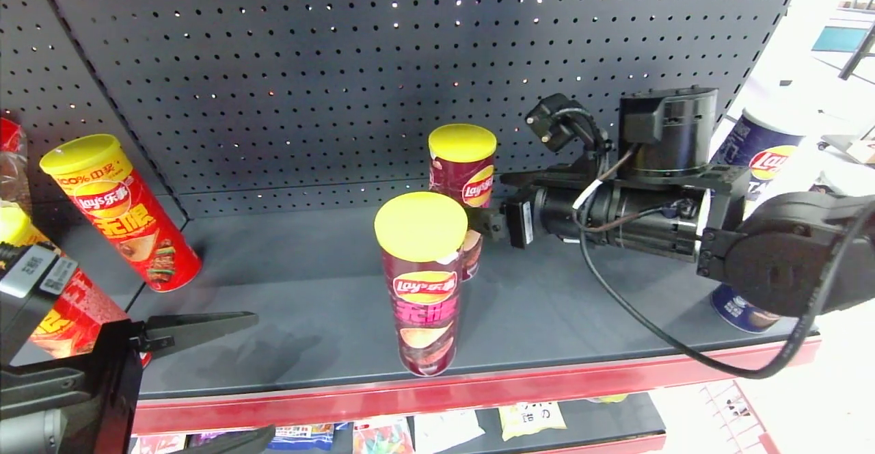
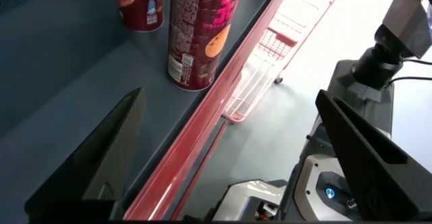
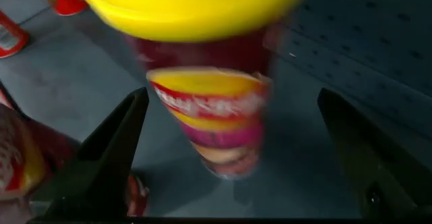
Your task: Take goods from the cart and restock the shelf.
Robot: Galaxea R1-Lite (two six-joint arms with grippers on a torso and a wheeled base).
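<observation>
Two maroon chip cans with yellow lids stand on the dark grey shelf (image 1: 301,290). The front can (image 1: 424,283) is near the red front edge, and the back can (image 1: 463,167) is close to the pegboard. My right gripper (image 1: 478,228) comes in from the right at the back can's lower half. It is open, with the back can (image 3: 209,123) between the spread fingers and gaps on both sides. My left gripper (image 1: 260,372) hangs open and holds nothing at the shelf's front left. The front can (image 2: 199,35) stands beyond my left gripper (image 2: 229,96).
Red chip cans (image 1: 123,215) lean at the shelf's left end. A blue can (image 1: 759,160) stands at the right end behind my right arm. The red wire cart (image 2: 270,48) sits on the floor below the shelf edge. Packets lie on the lower shelf (image 1: 410,430).
</observation>
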